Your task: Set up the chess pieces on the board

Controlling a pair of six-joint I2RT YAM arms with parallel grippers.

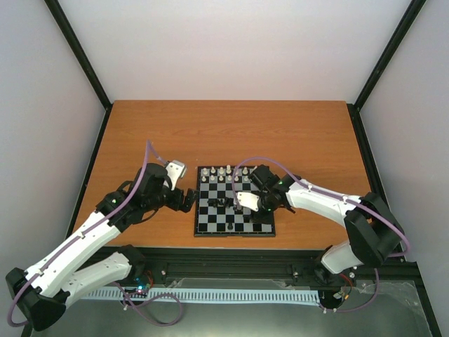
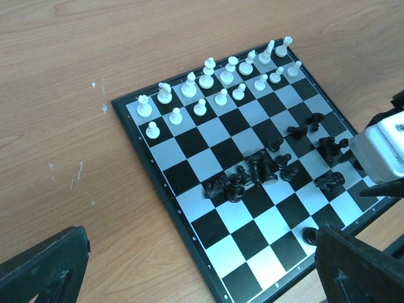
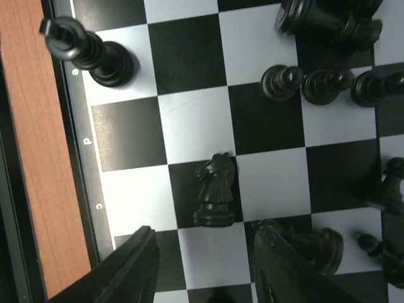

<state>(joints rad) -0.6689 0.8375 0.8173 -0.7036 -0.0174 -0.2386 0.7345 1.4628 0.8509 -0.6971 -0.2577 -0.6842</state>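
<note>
The board (image 1: 210,223) lies at the table's near middle. White pieces (image 2: 214,82) stand in two neat rows along its far side, which also show in the top view (image 1: 223,173). Black pieces (image 2: 262,169) lie jumbled in the middle, some tipped over. One black piece (image 2: 309,235) stands alone by the near rim. My right gripper (image 3: 205,255) is open low over the board, and a black knight (image 3: 214,189) lies on its side just ahead of its fingers, untouched. The lone tall black piece (image 3: 95,53) stands by the rim. My left gripper (image 2: 202,268) is open and empty at the board's left edge.
The orange-brown wooden table (image 1: 140,133) is framed by black posts and white walls. The right gripper's white body (image 2: 382,151) hangs over the board's right side. A black rail (image 1: 231,270) runs along the table's near edge.
</note>
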